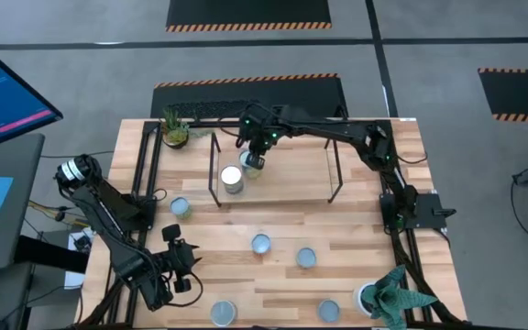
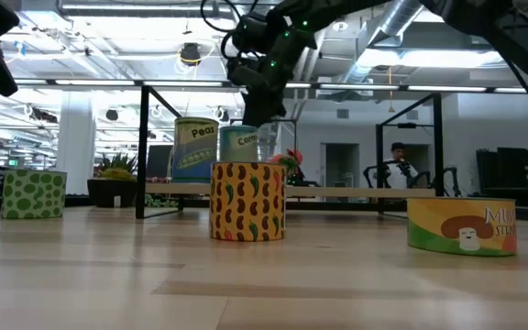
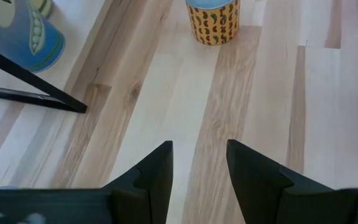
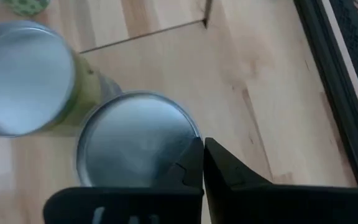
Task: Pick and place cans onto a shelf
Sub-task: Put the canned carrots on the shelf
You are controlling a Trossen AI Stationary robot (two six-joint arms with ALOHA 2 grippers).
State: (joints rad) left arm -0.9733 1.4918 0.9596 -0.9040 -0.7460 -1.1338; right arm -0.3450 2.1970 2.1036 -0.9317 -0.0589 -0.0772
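The shelf (image 1: 278, 174), black rods over a light board, stands at the table's far middle. Two cans stand on its left end: a peas can (image 2: 195, 147) with a white top (image 1: 232, 179), and beside it a silver-topped can (image 4: 135, 146). My right gripper (image 4: 202, 163) hangs shut over that second can's top, pointing steeply down. Several more cans stand upright on the table, among them a bean-print one (image 2: 247, 200) and a mushroom one (image 2: 461, 225). My left gripper (image 3: 197, 168) waits open over bare wood near the table's front left (image 1: 177, 266). My right gripper's shut fingertips (image 4: 194, 158) stand at the rim of the silver-topped can's lid (image 4: 182, 134), coming from above at a slant. I cannot tell whether they touch it. The can stands upright on the shelf board.
Potted plants stand at the far left (image 1: 174, 133) and the near right corner (image 1: 392, 293). A black frame (image 1: 145, 165) edges the table. The shelf's right part (image 1: 310, 170) is bare board. A person (image 2: 397, 160) is in the room beyond the table.
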